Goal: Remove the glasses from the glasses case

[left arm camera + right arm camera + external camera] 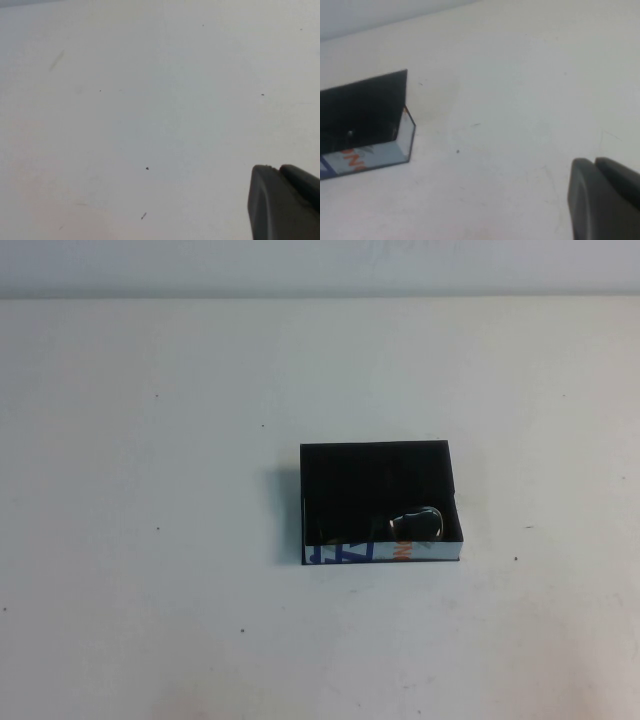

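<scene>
The glasses case (372, 476) is a shallow black box lying open in the middle of the white table, its white printed side panel facing me. The glasses (416, 524) lie inside it at the near right corner, one lens catching light, the rest lost against the black interior. Neither arm shows in the high view. My left gripper (277, 169) is shut and empty over bare table, with the case out of its view. My right gripper (594, 161) is shut and empty, well apart from the case (370, 155), which shows one corner in the right wrist view.
The white table (150, 620) carries only a few small dark specks. Its far edge meets a pale wall (320, 265) at the back.
</scene>
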You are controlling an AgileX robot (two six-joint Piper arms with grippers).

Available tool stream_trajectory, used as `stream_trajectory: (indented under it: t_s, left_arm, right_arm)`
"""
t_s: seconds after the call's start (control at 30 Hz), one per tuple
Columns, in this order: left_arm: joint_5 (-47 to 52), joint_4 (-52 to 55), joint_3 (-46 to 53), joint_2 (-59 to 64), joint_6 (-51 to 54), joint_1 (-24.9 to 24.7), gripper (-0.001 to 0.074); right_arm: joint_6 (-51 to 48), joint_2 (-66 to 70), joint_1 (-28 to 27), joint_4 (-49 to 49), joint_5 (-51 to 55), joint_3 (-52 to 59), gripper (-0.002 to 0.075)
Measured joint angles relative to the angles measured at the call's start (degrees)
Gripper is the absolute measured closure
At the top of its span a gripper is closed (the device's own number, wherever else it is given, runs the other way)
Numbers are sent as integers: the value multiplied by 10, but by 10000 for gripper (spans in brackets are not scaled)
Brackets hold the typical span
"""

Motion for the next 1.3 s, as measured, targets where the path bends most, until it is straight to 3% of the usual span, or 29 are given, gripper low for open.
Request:
stream_trajectory:
  t_s: [0.4, 0.63, 0.9, 1.17, 1.3]
  left_arm:
    - [0, 0, 0, 0, 0, 0, 739]
    - [0, 0, 0, 0, 0, 0, 739]
    - [0, 0, 0, 0, 0, 0, 739]
    - [0, 0, 0, 0, 0, 0, 739]
    - [0, 0, 0, 0, 0, 0, 739]
  right_arm:
    - [0, 2, 0, 28, 121, -237, 743]
    - [-2, 90, 0, 40, 129, -258, 743]
    - [-149, 276, 7, 43, 160, -391, 743]
    - [-259, 515, 88, 37, 277, -605, 743]
    - [-366, 633, 131, 32, 359, -694, 743]
